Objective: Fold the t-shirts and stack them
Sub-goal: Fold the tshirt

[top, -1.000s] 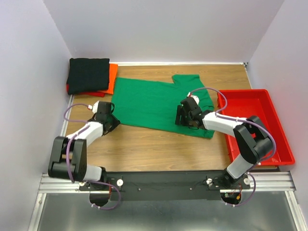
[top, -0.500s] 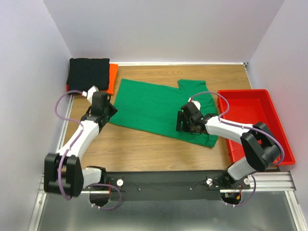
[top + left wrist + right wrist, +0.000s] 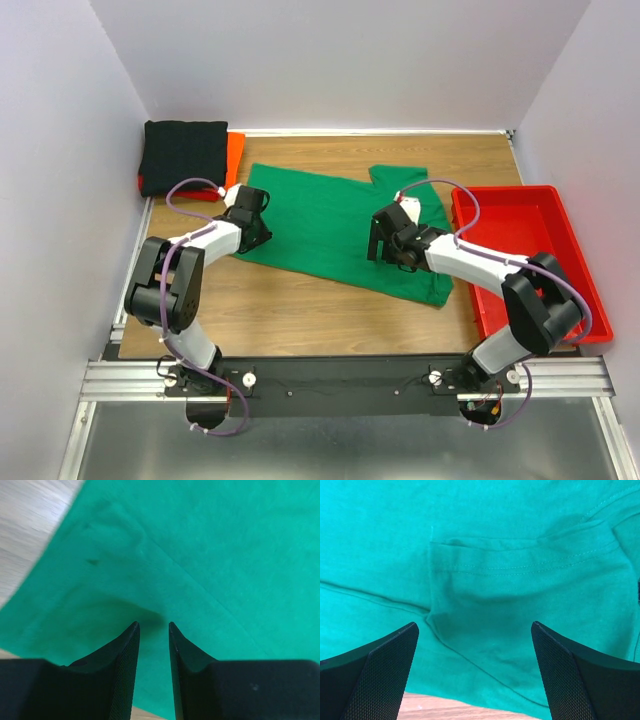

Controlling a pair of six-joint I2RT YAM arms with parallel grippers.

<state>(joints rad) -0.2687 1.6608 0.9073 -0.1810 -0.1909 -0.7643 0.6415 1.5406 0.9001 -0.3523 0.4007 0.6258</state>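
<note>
**Green tee flat on counter, both sets of fingers over it, nothing gripped**

- green t-shirt (image 3: 320, 220): spread flat mid-counter (image 3: 300, 310), lying at a slant, one sleeve toward the far side. Its near right corner sits just beside the red tray (image 3: 598, 322) on the right.
- left fingers (image 3: 122, 655): over the shirt's left edge, tips pointing down at the cloth. Gap is narrow and nothing is between them. Wrist view shows a diagonal crease running past the tips and bare wood at the top left. Can't tell if the tips touch the cloth.
- right fingers (image 3: 385, 660): over the right part of the shirt, near the sleeve. Spread wide, nothing between them. Wrist view shows a stitched hem and a folded-over flap of cloth in the gap.
- black t-shirt (image 3: 183, 157): folded, far left corner, lying on the orange-red t-shirt (image 3: 234, 150), which sticks out on its right side.
- The stack is near the green shirt's far left corner; can't tell if they touch.
</note>
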